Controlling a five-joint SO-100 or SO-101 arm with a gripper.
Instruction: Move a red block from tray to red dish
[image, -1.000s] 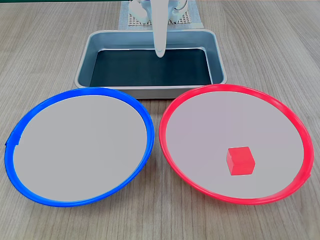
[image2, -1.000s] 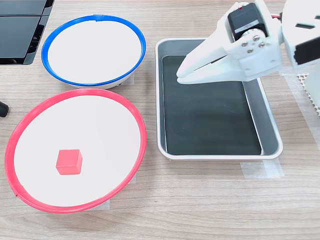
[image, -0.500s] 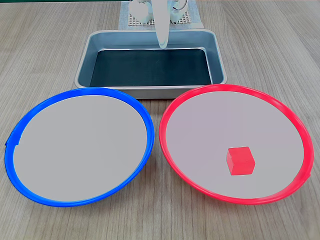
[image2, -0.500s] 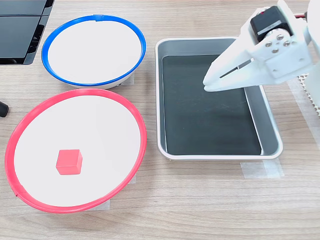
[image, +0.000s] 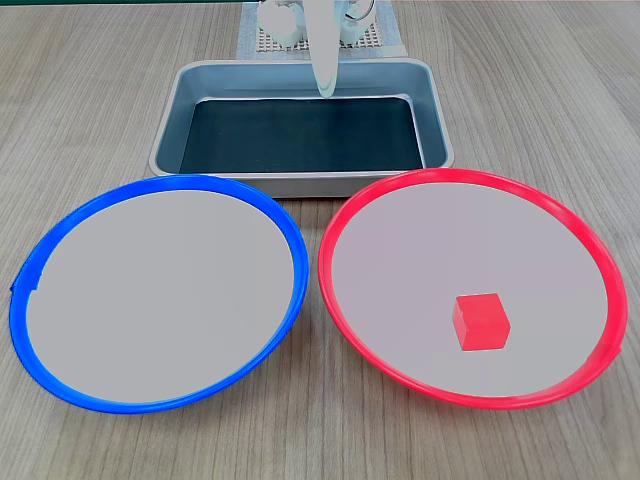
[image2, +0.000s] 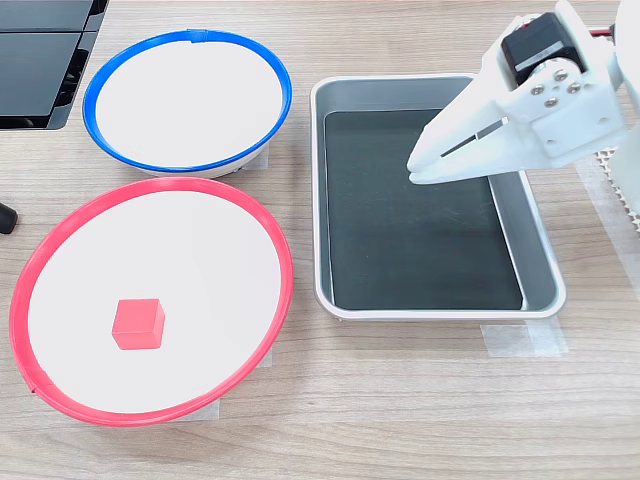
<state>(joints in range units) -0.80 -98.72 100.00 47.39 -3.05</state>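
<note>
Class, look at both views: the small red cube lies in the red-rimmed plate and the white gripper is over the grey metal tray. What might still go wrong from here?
1. The small red cube sits off-centre in the red-rimmed round plate; a bump to the plate might slide it toward the rim.
2. The white gripper, shut and empty, hangs above the grey metal tray; lowering carelessly, it might strike the rim.

In the first exterior view the white plastic robot arm (image: 322, 45) is cut off by the top edge, so only its narrow tip shows over the far rim of the rectangular grey metal tray (image: 300, 185). In the second exterior view the arm's body runs off the right edge. There a flat black object (image2: 40, 60) at the counter's corner is cropped by the left and top edges.
</note>
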